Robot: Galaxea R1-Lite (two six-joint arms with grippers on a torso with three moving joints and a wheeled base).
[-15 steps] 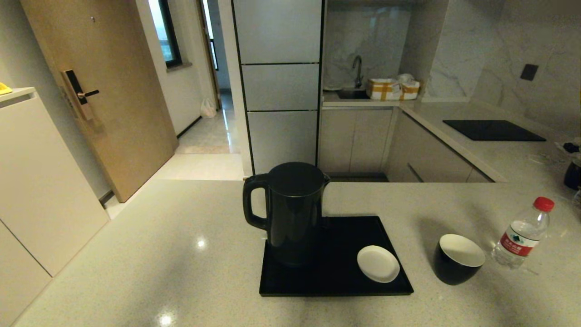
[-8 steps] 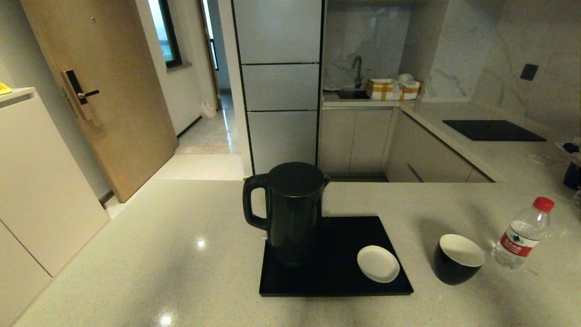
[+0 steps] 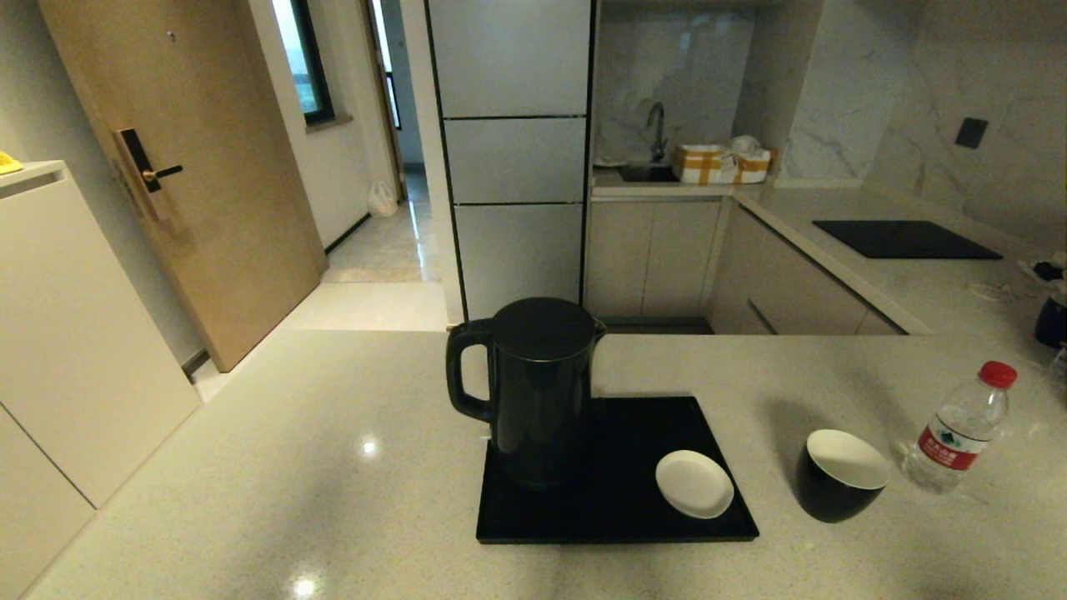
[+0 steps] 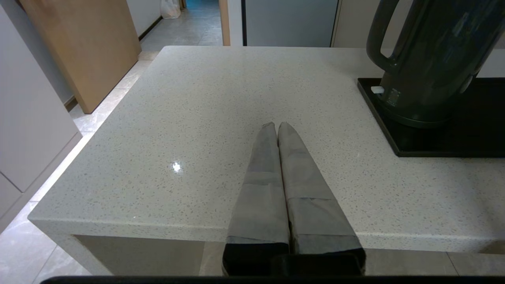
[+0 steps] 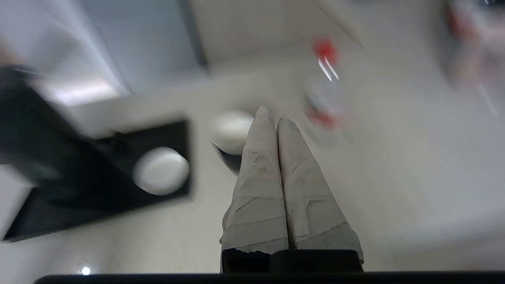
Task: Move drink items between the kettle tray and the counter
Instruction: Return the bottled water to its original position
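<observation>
Just beyond the pressed-together, empty fingertips of the right gripper (image 5: 272,118), the black cup (image 5: 230,134) and the red-capped water bottle (image 5: 325,98) are seen standing on the speckled counter (image 3: 250,467), with the kettle tray (image 5: 98,197) and its white saucer (image 5: 161,170) off to one side. The approach step is judged to be in hand, and the jaws must be opened before either item can be gripped. The arms are missed by the head view, while the left gripper (image 4: 276,126), likewise closed on nothing, is shown parked beside the black electric kettle (image 4: 430,59) only by the left wrist view.

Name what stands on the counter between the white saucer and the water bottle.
The black cup stands between the white saucer and the water bottle, on the counter just off the kettle tray; the head view shows it.
</observation>
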